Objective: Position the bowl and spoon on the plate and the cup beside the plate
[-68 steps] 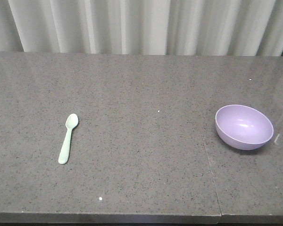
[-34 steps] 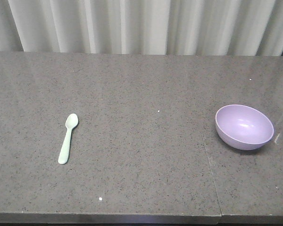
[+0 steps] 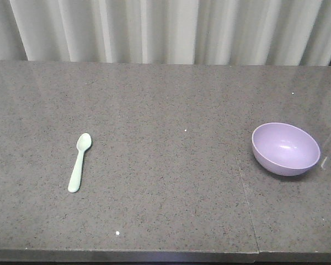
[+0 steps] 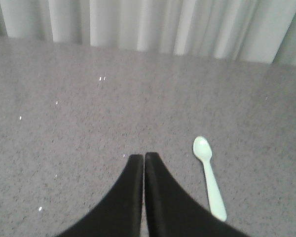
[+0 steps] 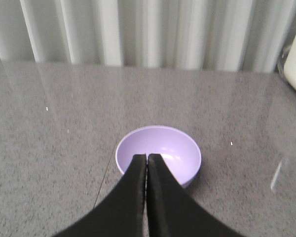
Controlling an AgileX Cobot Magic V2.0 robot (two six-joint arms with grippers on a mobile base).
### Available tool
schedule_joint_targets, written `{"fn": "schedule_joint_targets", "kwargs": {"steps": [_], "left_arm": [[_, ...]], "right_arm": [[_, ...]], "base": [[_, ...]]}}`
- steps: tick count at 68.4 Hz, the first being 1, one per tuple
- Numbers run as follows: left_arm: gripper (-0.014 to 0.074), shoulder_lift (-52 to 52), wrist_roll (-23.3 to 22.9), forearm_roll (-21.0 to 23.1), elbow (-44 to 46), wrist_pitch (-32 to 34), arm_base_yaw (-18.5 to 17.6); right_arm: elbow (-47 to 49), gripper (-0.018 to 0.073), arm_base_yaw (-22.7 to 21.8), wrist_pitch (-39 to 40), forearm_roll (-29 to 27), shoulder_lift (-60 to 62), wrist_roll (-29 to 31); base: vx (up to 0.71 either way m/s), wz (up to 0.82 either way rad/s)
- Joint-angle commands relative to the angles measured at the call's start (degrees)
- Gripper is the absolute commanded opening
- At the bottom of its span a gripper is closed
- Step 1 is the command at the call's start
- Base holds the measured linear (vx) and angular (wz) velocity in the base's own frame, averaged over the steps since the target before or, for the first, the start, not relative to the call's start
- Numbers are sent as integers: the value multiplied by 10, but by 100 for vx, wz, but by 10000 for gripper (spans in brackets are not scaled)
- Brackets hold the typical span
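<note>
Currently, my left gripper (image 4: pixel 144 157) and right gripper (image 5: pixel 147 157) are both closed.
I should spread the right one, then straddle the lilac bowl (image 5: pixel 176 148) at its rim.

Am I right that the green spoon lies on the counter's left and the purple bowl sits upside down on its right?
Not quite: the bowl sits upright, open side up, as the front view shows. The spoon is indeed on the left.
</note>
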State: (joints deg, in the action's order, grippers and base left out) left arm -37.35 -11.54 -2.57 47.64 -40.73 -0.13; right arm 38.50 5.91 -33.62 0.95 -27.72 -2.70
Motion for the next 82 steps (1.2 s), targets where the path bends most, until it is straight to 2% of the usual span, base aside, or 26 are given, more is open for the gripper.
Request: {"fn": "schedule_joint_targets", "kwargs": {"steps": [1,9,21,53,60,70,82], "left_arm": [[-6,-67,7,4,78,-40,0],[-6,-140,7,5,152,-113,0],[-6,-223,6,5,213,-198,0],[-4,-252,6,5,216,-208,0],[7,-252,6,5,216,-209,0],[80,-252,6,4,216,-222,0],[293,-252,6,4,216,-219,0]], "right_arm": [[81,-9,-4,-51,6,-66,-2],[158,-9,-4,-135,6,-139,-6],[217,-9,-4,-203,5,-221,-6],[220,-5,-4,-223,4,-259,2],[220,19,-4,-232,4,-259,3],[220,112,-4,-237,4,-259,3],[220,304,-4,-236,4,-259,3]], "base": [[0,0],[0,0],[0,0],[0,0],[0,0],[0,0],[0,0]]}}
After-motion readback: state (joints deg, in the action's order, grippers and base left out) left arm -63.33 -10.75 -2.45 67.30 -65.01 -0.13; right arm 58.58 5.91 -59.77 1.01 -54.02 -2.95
